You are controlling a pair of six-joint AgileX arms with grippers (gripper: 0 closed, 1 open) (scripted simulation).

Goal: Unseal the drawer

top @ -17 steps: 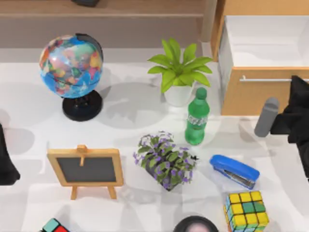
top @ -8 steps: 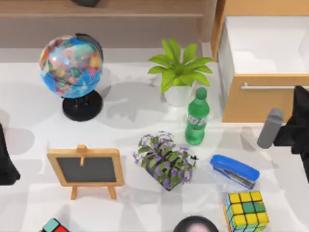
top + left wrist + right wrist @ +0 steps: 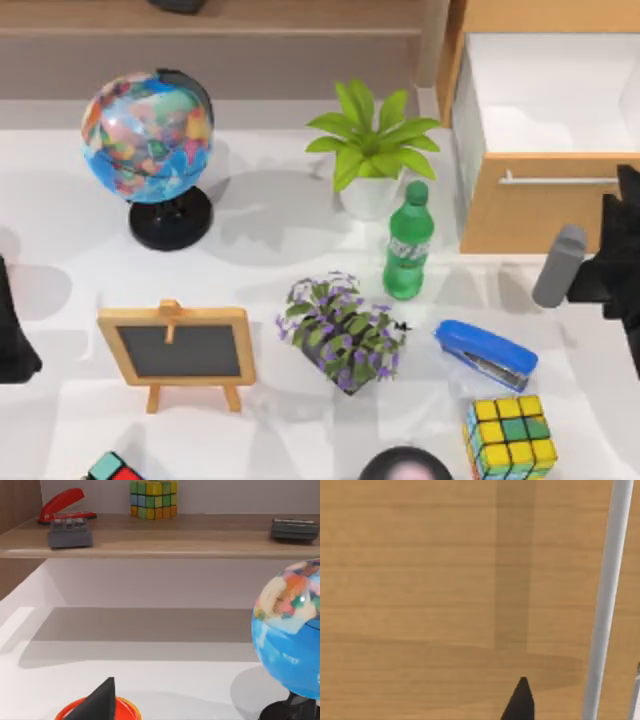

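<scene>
The drawer (image 3: pixel 530 210) stands at the back right, pulled out of its cabinet so that its white inside (image 3: pixel 550 95) shows. A thin silver bar handle (image 3: pixel 555 180) runs across the light tan front. My right gripper (image 3: pixel 622 240) is at the table's right edge, just in front of the handle's right end. In the right wrist view the wooden drawer front (image 3: pixel 420 580) is very close, the handle (image 3: pixel 607 605) crosses it, and my right gripper (image 3: pixel 520 702) shows as a dark tip beside the bar. My left arm (image 3: pixel 10 330) is parked at the left edge.
A globe (image 3: pixel 150 140) stands at the back left, a potted plant (image 3: pixel 370 150) and a green bottle (image 3: pixel 407 245) left of the drawer. A purple flower pot (image 3: pixel 345 335), a blue stapler (image 3: pixel 487 353), a colour cube (image 3: pixel 510 435) and a small chalkboard (image 3: pixel 178 350) fill the front.
The drawer front has slid further out towards the table's front, showing more white inside. My right gripper moved the same way and a little to the right.
</scene>
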